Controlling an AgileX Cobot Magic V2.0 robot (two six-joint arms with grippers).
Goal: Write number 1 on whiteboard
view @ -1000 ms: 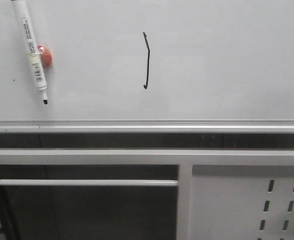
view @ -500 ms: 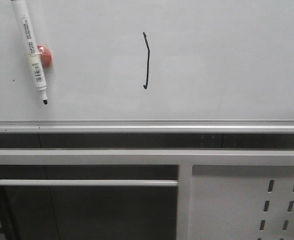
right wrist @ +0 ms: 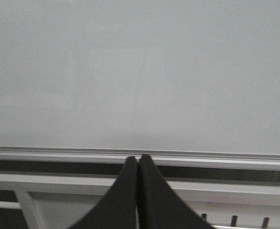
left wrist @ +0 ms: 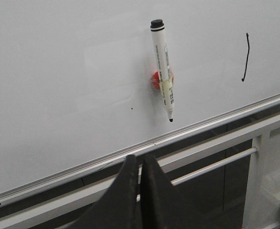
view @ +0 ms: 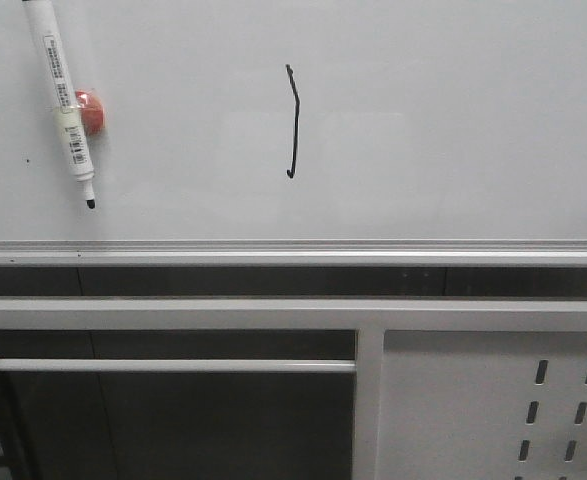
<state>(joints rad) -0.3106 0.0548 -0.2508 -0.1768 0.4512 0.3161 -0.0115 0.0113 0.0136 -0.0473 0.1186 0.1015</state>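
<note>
Whiteboard (view: 453,120), large, glossy and white with a silver aluminium frame edge, fills the upper part of the front view, and on it stands the number 1 (view: 293,120), a thin black, slightly bent vertical marker stroke with a tiny hook at its foot, a little left of the board's middle. Well to its left a white-barrelled marker pen (view: 63,100) with a black tip hangs tilted, tip down, against the board, with a small red round magnet (view: 93,112) just behind it. A tiny black speck (view: 27,160) sits left of the pen. Below the frame run white metal rails and a white panel with oval slots (view: 563,420). The left pincer (left wrist: 139,164) has its black fingers pressed together, holding nothing, apart from the board. The right pincer (right wrist: 138,164) is likewise closed and empty, facing bare board.
</note>
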